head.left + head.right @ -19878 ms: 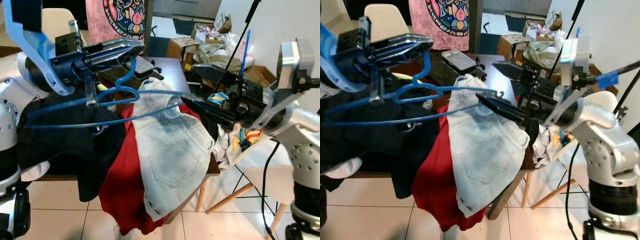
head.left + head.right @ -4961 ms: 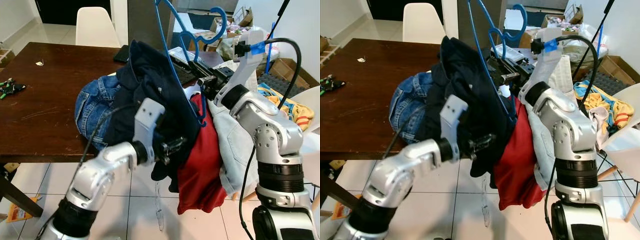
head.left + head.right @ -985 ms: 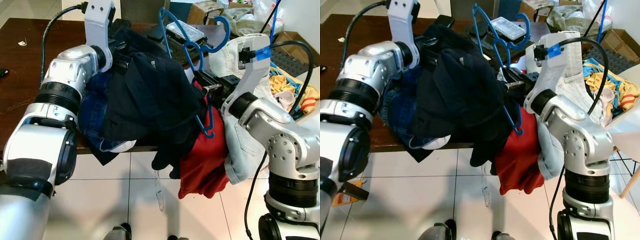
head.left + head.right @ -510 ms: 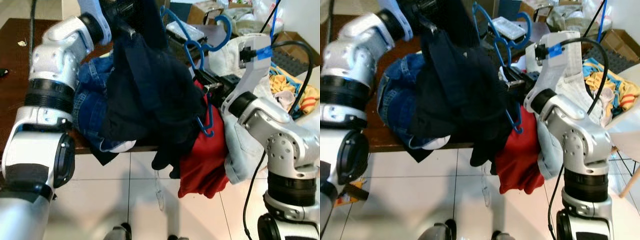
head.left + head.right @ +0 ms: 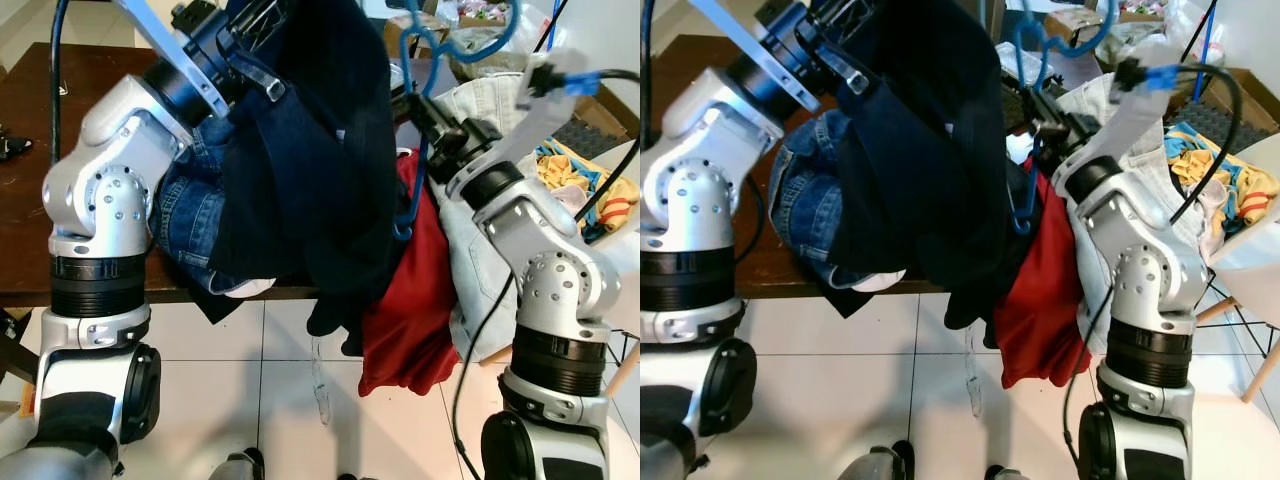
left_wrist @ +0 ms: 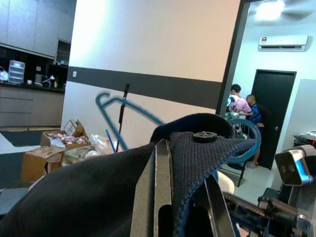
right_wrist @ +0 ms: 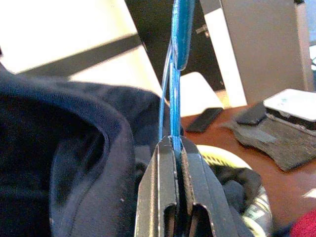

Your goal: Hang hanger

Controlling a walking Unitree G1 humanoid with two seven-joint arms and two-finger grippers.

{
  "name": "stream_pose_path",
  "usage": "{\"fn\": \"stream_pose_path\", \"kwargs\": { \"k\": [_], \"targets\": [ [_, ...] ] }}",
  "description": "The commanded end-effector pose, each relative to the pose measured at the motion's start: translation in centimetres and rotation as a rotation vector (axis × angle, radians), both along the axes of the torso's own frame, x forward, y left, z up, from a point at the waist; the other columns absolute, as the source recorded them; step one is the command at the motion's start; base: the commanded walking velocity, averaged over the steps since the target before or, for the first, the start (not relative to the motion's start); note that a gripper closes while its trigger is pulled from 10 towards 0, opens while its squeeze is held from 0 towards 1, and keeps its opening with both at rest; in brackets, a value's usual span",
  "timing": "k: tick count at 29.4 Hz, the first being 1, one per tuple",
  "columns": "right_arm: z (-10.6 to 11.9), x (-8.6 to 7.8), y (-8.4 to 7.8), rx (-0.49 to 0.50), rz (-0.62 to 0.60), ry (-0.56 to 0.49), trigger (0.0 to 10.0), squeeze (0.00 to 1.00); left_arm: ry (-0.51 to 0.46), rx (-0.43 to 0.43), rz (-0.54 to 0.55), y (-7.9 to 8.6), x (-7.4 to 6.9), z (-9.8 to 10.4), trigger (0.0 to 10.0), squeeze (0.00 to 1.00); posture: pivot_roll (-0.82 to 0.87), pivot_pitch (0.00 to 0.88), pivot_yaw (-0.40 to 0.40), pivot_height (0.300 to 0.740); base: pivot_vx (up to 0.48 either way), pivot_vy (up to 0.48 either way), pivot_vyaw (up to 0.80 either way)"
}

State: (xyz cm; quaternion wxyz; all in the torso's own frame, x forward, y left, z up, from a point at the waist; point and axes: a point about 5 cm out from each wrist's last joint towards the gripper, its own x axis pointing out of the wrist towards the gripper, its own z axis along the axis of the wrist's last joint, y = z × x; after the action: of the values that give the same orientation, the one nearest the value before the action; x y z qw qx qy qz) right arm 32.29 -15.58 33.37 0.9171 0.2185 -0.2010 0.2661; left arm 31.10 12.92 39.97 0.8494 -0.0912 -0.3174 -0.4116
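My left gripper (image 5: pixel 258 30) is raised high over the table's near edge and is shut on a dark navy garment (image 5: pixel 300 170), which hangs down in long folds. The left wrist view shows its fingers (image 6: pixel 154 187) pinching the navy cloth by a button. To the right, my right gripper (image 7: pixel 174 144) is shut on the thin wire of a blue hanger (image 5: pixel 412 150). The hanger stands upright against the garment's right side, its hook (image 5: pixel 470 45) at the top.
Blue jeans (image 5: pixel 190 215) lie on the dark wooden table (image 5: pixel 30 180). A red garment (image 5: pixel 410 300) and pale denim (image 5: pixel 470 270) drape over its edge. Right of them are a white chair (image 5: pixel 1255 255) and colourful cloths (image 5: pixel 590 190). Two people (image 6: pixel 242 106) stand by a distant door.
My left arm has moved the navy garment across at about the same height. My right gripper has closed on the hanger and moved it closer to the garment.
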Motion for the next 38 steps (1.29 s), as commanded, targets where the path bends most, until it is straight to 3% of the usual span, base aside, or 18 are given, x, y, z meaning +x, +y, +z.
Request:
{"fn": "stream_pose_path", "kwargs": {
  "k": [1,13,17,18,25,38],
  "targets": [
    [0.5,-0.2,-0.2,0.035,0.020,-0.036,10.0,0.00,-0.035,0.003,-0.010,-0.1,-0.8,0.5,10.0,0.00,0.18,0.137,-0.038,0.740,-0.368,0.000,0.00],
    [0.5,-0.3,-0.6,0.035,-0.001,-0.054,10.0,0.00,-0.008,0.000,-0.019,-0.7,-1.1,0.2,10.0,0.00,0.17,0.122,-0.027,0.740,-0.372,0.000,0.00],
    [0.3,-0.4,-0.6,0.022,-0.016,-0.052,10.0,0.00,0.048,0.035,0.096,-0.8,0.1,-2.0,10.0,0.00,0.16,0.116,-0.022,0.740,0.000,0.000,0.00],
    [0.3,-0.4,-0.6,0.020,-0.020,-0.052,10.0,0.00,0.075,0.060,0.144,-0.7,0.5,-3.1,10.0,0.00,0.16,0.115,-0.022,0.740,0.000,-0.469,0.00],
    [0.4,-0.3,-0.3,0.013,-0.011,-0.055,10.0,0.00,0.128,0.067,0.140,-1.1,0.6,-4.8,10.0,0.00,0.17,0.114,-0.028,0.740,0.000,-0.469,0.00],
    [0.4,-0.4,-0.5,-0.006,-0.017,-0.062,10.0,0.00,0.152,0.051,0.101,-2.1,0.6,-5.6,10.0,0.00,0.14,0.110,-0.021,0.740,0.000,-0.477,0.00]
  ]
}}
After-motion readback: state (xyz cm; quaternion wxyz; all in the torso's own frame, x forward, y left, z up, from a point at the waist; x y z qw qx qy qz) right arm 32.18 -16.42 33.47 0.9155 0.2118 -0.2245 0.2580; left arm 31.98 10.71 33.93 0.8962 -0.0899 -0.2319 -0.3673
